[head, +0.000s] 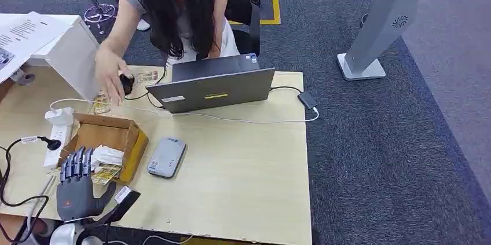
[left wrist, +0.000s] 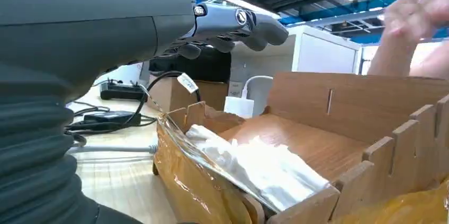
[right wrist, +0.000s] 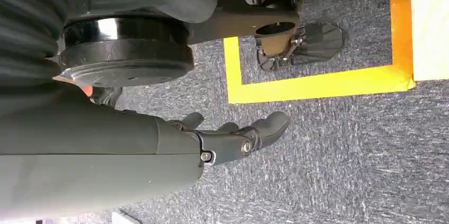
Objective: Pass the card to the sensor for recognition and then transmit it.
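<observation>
An open cardboard box (head: 110, 132) sits at the table's front left, holding a white plastic packet (head: 107, 154) and yellow patterned cards (head: 107, 174) at its near end. My left hand (head: 77, 184) hovers over the near end of the box with its fingers spread and nothing in them. In the left wrist view its fingers (left wrist: 238, 23) reach out above the box (left wrist: 339, 107) and the white packet (left wrist: 259, 168). A flat grey sensor (head: 167, 157) lies just right of the box. My right hand (right wrist: 233, 136) hangs over carpet, fingers loosely extended, holding nothing.
A person sits behind the table with a hand (head: 110, 74) raised beside a black mouse, next to a grey laptop (head: 211, 88). A white power strip (head: 58, 132) and cables lie left of the box. A white cable (head: 231, 119) crosses the table behind the sensor.
</observation>
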